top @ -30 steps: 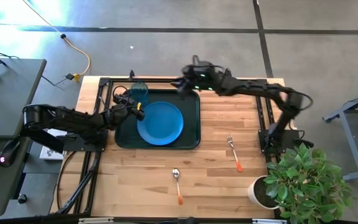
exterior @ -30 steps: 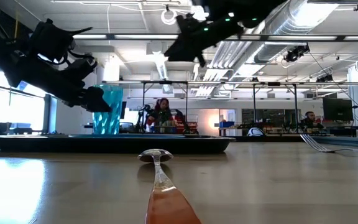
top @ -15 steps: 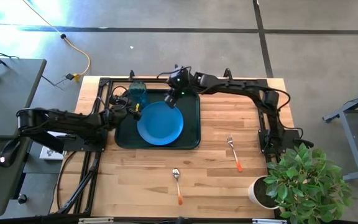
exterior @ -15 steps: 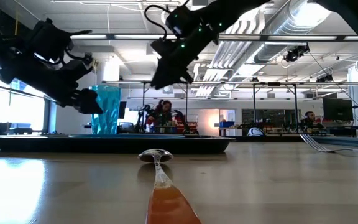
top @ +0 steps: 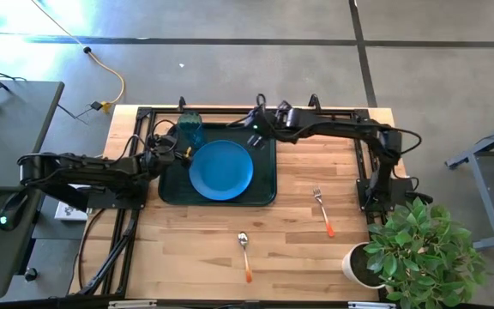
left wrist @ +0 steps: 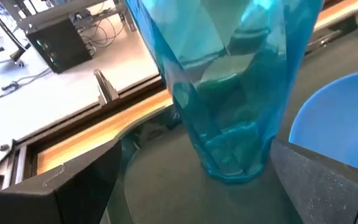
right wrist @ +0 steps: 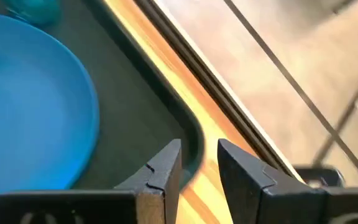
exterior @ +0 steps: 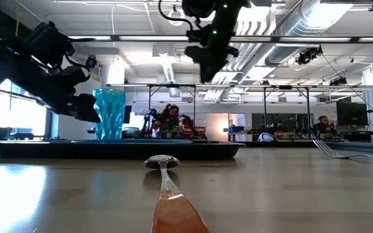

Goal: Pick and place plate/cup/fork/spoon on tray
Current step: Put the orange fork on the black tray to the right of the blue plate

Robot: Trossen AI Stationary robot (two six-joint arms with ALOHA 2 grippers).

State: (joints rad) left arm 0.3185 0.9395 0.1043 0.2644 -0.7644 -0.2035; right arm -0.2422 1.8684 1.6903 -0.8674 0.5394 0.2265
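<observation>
The teal cup (top: 191,129) stands upright on its base in the far left corner of the dark tray (top: 264,193); it also shows in the left wrist view (left wrist: 229,93). The blue plate (top: 221,169) lies flat in the tray. My left gripper (top: 181,153) is open just left of the cup, its fingers (left wrist: 73,186) apart on either side of the cup's base. My right gripper (top: 256,129) hovers over the tray's far right corner (right wrist: 194,134), empty, with a narrow gap between its fingers. The fork (top: 322,209) and the spoon (top: 244,254) lie on the table.
A potted plant (top: 414,249) stands at the table's near right corner. The fork lies right of the tray, the spoon near the front edge, its bowl (exterior: 162,162) toward the tray. Bare wood lies between them. People sit in the room beyond the table (exterior: 170,116).
My left gripper has drawn back from the cup toward the table's left edge; the cup stays standing on the tray. My right gripper swung left and down over the plate's far edge, then went back right and up over the tray's far right corner.
</observation>
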